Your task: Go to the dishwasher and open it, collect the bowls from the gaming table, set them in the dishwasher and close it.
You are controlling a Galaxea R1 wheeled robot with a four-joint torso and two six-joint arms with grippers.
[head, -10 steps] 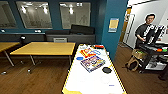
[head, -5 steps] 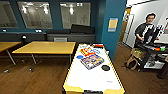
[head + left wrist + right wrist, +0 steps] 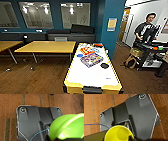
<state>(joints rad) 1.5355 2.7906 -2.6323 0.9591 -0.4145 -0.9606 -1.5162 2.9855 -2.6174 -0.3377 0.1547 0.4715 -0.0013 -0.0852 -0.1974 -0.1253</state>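
Whole view's sliding as the robot is rolling; gaming desk (image 3: 92, 72) drifting farther away. Each arm's carrying a bowl (image 3: 68, 127), fingers can't tell. Bump could be jostling one loose.

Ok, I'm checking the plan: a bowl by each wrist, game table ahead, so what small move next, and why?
Probably turn the base away from the gaming table, arms kept level. A green bowl sits at the left wrist, a yellowish bowl at the right, both over the floor; the table carries game boxes.
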